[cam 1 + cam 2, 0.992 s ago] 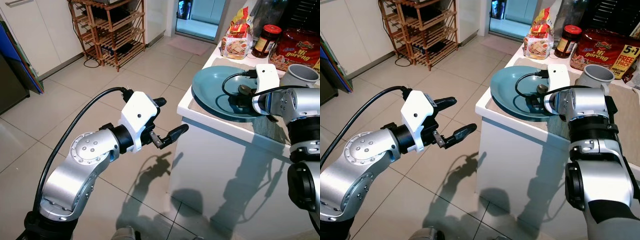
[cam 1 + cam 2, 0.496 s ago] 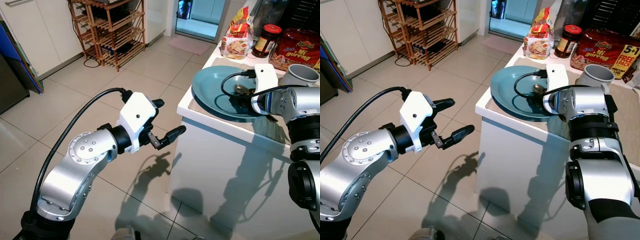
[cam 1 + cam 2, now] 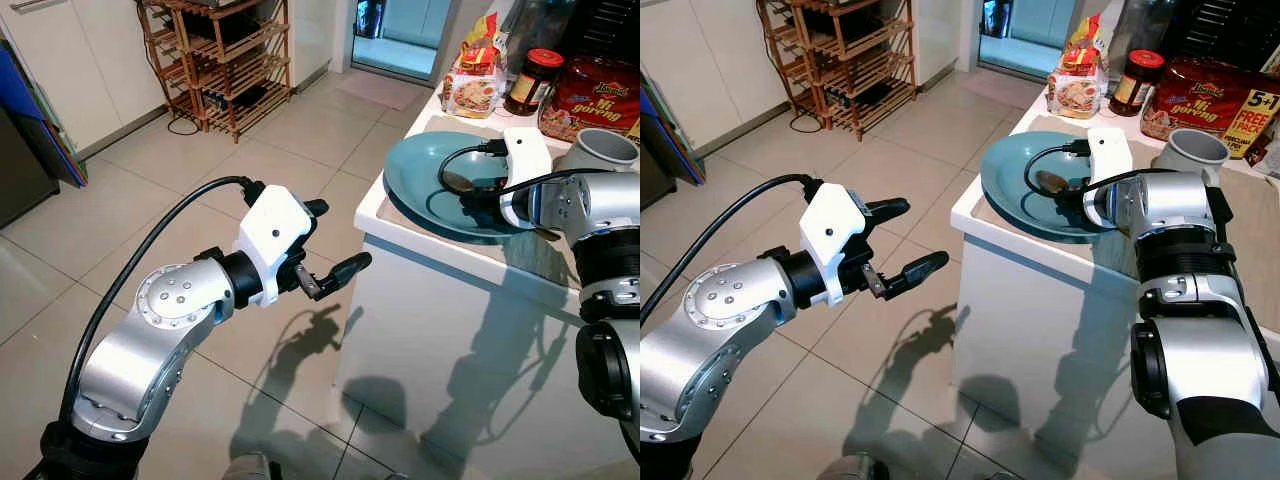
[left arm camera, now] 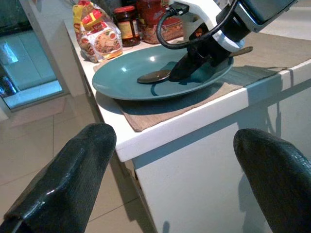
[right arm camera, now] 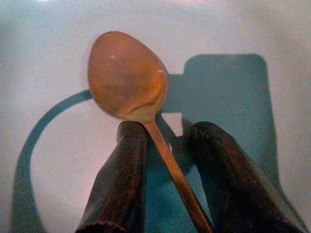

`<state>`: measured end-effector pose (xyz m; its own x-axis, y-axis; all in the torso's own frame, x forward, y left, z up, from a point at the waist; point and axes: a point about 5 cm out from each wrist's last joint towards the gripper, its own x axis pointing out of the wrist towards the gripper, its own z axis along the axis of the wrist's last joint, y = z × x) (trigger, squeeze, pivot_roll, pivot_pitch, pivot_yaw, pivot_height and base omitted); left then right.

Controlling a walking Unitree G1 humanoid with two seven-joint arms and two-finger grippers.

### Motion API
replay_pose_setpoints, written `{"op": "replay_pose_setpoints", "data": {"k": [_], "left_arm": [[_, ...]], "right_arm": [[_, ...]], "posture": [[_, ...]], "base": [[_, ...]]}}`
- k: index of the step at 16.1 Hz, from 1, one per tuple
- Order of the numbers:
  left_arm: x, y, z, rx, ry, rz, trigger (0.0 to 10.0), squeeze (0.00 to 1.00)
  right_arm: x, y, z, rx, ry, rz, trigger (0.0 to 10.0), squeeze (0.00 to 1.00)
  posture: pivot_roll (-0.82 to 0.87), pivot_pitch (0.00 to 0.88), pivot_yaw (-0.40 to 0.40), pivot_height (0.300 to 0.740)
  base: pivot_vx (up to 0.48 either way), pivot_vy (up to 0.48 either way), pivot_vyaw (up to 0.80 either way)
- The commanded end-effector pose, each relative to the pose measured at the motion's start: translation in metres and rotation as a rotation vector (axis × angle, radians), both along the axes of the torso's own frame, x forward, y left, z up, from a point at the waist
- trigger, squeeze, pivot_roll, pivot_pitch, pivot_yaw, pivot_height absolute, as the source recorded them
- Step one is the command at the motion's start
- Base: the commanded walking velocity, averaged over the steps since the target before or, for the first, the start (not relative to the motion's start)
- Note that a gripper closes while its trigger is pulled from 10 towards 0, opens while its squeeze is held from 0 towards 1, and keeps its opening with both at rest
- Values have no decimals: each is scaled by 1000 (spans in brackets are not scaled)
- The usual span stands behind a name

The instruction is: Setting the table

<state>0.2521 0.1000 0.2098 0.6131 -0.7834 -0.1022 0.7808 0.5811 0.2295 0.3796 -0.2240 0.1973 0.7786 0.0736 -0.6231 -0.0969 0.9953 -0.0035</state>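
- While the right gripper (image 5: 160, 145) is lowered over the round teal ceramic plate (image 3: 1012, 180), a bronze-coloured metal spoon (image 5: 127, 82) is seen between its two black fingers, the thin handle running up the gap and the bowl lying just beyond the fingertips.
- The handle is touched by one finger (image 5: 124, 174); the other finger (image 5: 228, 179) is kept slightly apart from it, so a firm pinch cannot be confirmed.
- The spoon's bowl (image 4: 153, 76) is rested on the plate's inner surface, past the fingertips.
- The plate is set on a woven beige placemat (image 4: 160, 109) at the edge of the white counter (image 3: 440, 250).
- The left gripper (image 3: 330, 245) is held out over the tiled floor (image 3: 250, 160), beside the counter, its fingers spread wide with nothing between them.
- Beyond the plate, a dark jar with a red lid (image 3: 531, 80), noodle packets (image 3: 473, 70) and a grey mug (image 3: 603, 150) are stood on the counter.
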Motion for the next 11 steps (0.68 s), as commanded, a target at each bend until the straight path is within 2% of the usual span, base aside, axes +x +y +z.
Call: {"op": "replay_pose_setpoints", "data": {"k": [1,11], "left_arm": [[-2,-3,3,9,-17,-21,10000,0],[-1,-2,4,13,-22,-19,10000,0]], "right_arm": [[-1,-6,1,-21,22,-16,0,0],[-2,-9,5,-9,6,-23,0,0]], "posture": [[150,42,-23,740],[149,32,-19,740]], "base": [[0,0,0],[0,0,0]]}}
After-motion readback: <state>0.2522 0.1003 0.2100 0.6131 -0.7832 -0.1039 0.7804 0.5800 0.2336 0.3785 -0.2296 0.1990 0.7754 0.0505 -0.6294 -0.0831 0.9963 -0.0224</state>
